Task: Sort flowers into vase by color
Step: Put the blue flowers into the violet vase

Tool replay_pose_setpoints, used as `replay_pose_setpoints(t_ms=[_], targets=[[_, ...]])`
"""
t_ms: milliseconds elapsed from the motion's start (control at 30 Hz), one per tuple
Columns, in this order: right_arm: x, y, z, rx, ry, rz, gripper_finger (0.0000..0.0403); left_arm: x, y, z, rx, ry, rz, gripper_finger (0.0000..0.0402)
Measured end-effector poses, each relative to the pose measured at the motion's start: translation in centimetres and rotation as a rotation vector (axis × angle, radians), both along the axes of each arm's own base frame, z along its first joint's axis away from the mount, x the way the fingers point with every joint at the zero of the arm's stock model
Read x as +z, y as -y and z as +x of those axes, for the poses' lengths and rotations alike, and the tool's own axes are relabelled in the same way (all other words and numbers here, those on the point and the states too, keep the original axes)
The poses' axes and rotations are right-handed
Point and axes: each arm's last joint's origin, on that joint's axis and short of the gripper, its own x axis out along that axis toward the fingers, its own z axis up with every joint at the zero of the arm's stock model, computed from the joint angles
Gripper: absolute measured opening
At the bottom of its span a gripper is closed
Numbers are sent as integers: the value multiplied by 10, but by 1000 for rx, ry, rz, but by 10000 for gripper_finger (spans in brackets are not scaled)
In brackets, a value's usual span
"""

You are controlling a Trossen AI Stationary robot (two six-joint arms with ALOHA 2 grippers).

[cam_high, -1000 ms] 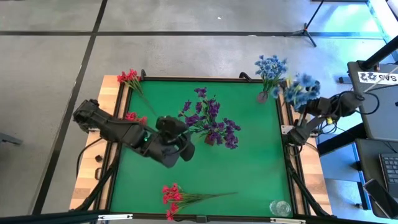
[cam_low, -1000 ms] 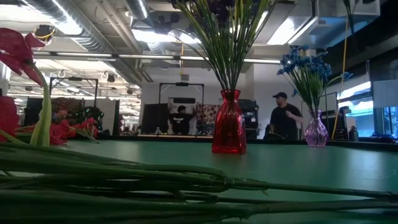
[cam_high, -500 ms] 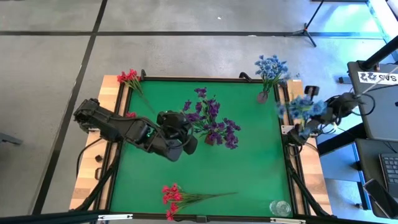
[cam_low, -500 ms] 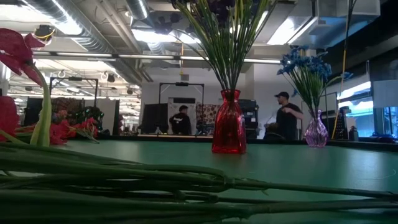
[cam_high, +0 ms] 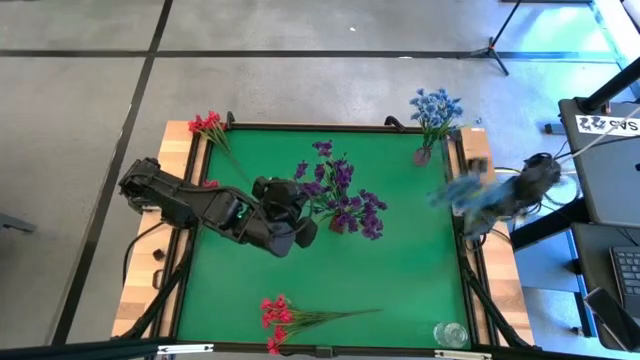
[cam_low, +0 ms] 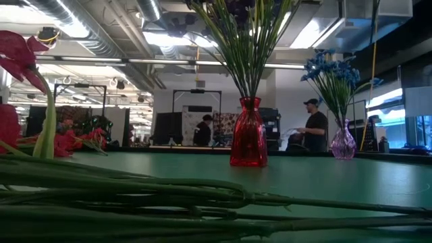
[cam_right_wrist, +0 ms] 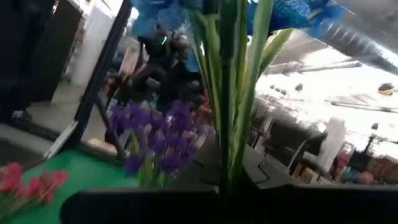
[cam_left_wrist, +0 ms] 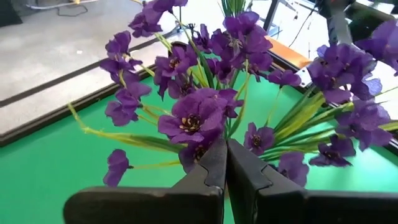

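Purple flowers (cam_high: 340,195) stand with their stems in a red vase (cam_low: 248,142) at mid-table. Blue flowers (cam_high: 435,105) stand in a purple vase (cam_low: 343,143) at the far right corner. One red sprig (cam_high: 285,315) lies flat by the near edge, and another (cam_high: 207,125) lies at the far left corner. My left gripper (cam_high: 302,230) is shut, its tips right at the purple blossoms (cam_left_wrist: 193,121). My right gripper (cam_high: 495,198) is shut on a blue sprig (cam_high: 462,192) above the table's right edge. My right gripper pinches the blue sprig's bundled green stems (cam_right_wrist: 233,149) between its two fingers. The sprig is lifted clear of the table, and its blossoms (cam_right_wrist: 292,12) point away from the fingers, toward the table's left. My left gripper's shut tips (cam_left_wrist: 225,163) are among the purple blossoms; whether they touch cannot be told.
A clear glass vase (cam_high: 450,333) stands at the near right corner. The green mat (cam_high: 400,280) is bare between the red vase and the red sprig by the near edge. People stand in the room beyond the table (cam_low: 314,125).
My right gripper has carried the blue sprig from beside the purple vase toward the table's near edge and tipped it, so the blossoms now point toward the table's left. My left gripper has moved a little toward the purple flowers.
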Motion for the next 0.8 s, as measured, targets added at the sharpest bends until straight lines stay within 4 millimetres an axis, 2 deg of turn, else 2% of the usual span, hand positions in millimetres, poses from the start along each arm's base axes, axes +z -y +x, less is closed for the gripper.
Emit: replay_pose_setpoints(t_ms=[200,333,400,500,667,800], targets=[[-6,-10,41,-39,-64,17,3,0,-3,2,11,5,3,2],[4,7,57,-84,41,29,3,0,1,0,8,22,-12,1],[1,19,62,-98,29,32,3,0,4,-1,0,23,-13,2],[-1,38,61,-118,22,18,3,0,9,-2,-11,27,-17,2],[6,64,42,-199,68,-16,3,1,15,-4,-30,29,-19,2],[-1,78,30,-276,43,0,3,1,19,-6,-43,34,-22,2]])
